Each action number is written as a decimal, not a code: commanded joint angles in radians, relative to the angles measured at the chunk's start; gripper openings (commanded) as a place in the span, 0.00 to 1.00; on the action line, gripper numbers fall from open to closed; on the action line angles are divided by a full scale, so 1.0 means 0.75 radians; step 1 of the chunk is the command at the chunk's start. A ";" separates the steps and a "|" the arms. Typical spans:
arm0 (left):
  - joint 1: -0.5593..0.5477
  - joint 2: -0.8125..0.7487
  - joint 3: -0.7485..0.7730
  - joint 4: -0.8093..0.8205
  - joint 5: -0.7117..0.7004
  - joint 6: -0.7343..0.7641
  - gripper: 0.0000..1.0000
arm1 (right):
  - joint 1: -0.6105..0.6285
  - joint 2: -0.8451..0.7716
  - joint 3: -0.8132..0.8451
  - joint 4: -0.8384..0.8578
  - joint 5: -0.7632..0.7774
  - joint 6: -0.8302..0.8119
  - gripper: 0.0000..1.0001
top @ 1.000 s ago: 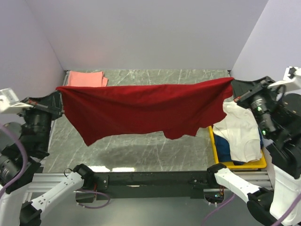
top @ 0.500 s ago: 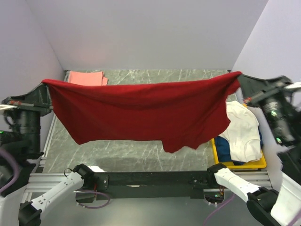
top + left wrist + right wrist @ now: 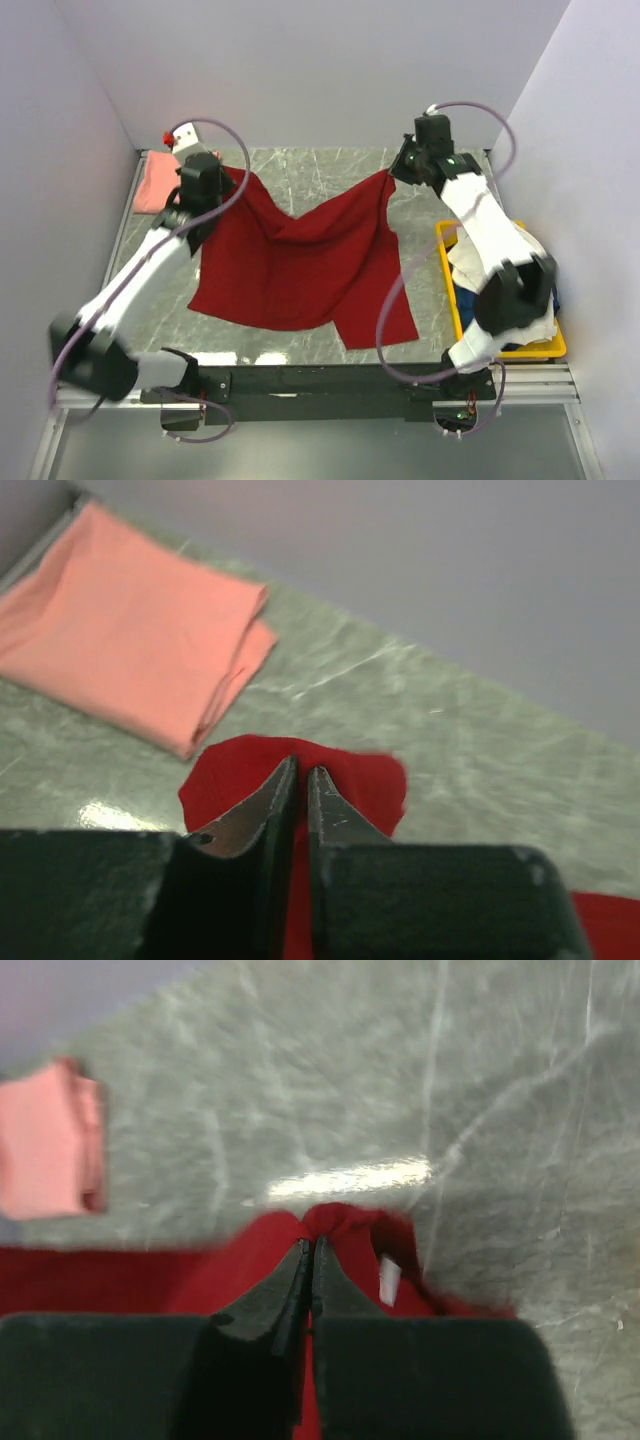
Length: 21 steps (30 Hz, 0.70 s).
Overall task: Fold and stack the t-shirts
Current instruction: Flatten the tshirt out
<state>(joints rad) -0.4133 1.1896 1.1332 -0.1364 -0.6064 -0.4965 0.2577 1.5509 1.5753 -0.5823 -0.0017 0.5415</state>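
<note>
The deep red t-shirt (image 3: pixel 300 262) hangs between both grippers over the far half of the table, and its lower part lies on the marble. My left gripper (image 3: pixel 222 178) is shut on its left corner (image 3: pixel 345 775). My right gripper (image 3: pixel 393 176) is shut on its right corner (image 3: pixel 345 1222), where a white label shows. The salmon pink t-shirt (image 3: pixel 158 178) lies folded at the far left; it also shows in the left wrist view (image 3: pixel 120 655) and the right wrist view (image 3: pixel 45 1140). The cream white t-shirt (image 3: pixel 465 262) lies in the yellow tray (image 3: pixel 452 300) at the right.
The walls close in the table at the back and on both sides. A dark blue cloth (image 3: pixel 553 296) lies under the white shirt in the tray. The black rail (image 3: pixel 320 382) with the arm bases runs along the near edge.
Both arms have swung from high near the camera out to the far side of the table, carrying the red shirt with them. The shirt has gone from stretched in the air to partly lying on the table.
</note>
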 commanded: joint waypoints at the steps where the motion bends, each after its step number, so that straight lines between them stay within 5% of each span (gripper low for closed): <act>1: 0.215 0.219 0.129 0.092 0.249 -0.105 0.15 | -0.096 0.189 0.176 0.090 -0.116 0.018 0.08; 3: 0.293 0.346 0.274 -0.004 0.396 -0.119 0.39 | -0.145 0.391 0.375 0.006 -0.147 0.012 0.25; 5: 0.387 0.469 0.395 -0.112 0.446 -0.146 0.53 | -0.157 0.505 0.515 -0.141 -0.151 -0.014 0.34; 7: 0.457 0.465 0.393 -0.119 0.489 -0.162 0.60 | -0.164 0.568 0.593 -0.195 -0.125 -0.027 0.39; 10: 0.512 0.343 0.240 -0.062 0.522 -0.248 0.71 | -0.164 0.495 0.432 -0.106 -0.110 -0.025 0.47; 21: 0.533 -0.256 -0.510 -0.174 0.355 -0.620 0.67 | -0.155 -0.071 -0.570 0.234 -0.118 0.078 0.45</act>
<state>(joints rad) -0.0139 1.0828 0.8585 -0.2214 -0.2939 -0.8474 0.1352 1.6192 1.2697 -0.5121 -0.0937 0.5758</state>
